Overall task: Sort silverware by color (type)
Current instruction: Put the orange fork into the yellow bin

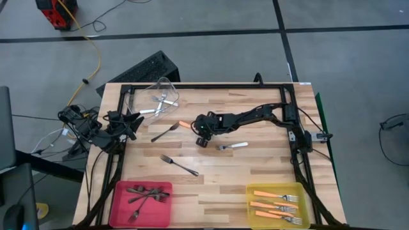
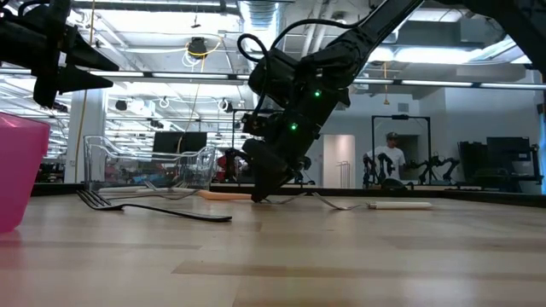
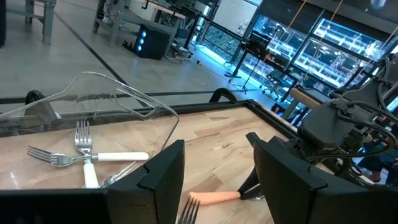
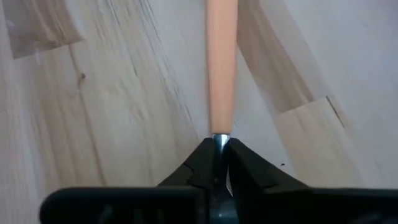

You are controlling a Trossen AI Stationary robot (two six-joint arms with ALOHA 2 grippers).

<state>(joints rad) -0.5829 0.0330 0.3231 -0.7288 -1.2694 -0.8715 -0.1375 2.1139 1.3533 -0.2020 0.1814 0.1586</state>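
Note:
An orange-handled fork point(image 1: 184, 124) lies at the table's middle, with my right gripper point(image 1: 195, 127) shut on it; its orange handle point(image 4: 221, 68) points away toward the table's left. Two dark forks point(image 1: 166, 132) point(image 1: 179, 165) and a white-handled fork point(image 1: 231, 146) lie flat on the wood around it. My left gripper point(image 3: 217, 180) waits open at the table's left edge, touching nothing. The pink bin point(image 1: 142, 201) holds dark forks, the yellow bin point(image 1: 278, 204) holds orange-handled forks, and the clear bin point(image 1: 163, 96) holds white-handled ones. My right gripper pinches the fork's silver neck point(image 4: 219, 140) between its two fingers, just where the orange handle ends. The fingers slant down from the table's right and lie along the fork. The handle point(image 2: 223, 194) rests on the table; the gripper hides the fork's head.
The three bins stand at the table's far left, near left and near right. A black metal frame point(image 1: 204, 85) runs along the table's far edge and sides. Bare wood lies between the loose forks and the two near bins.

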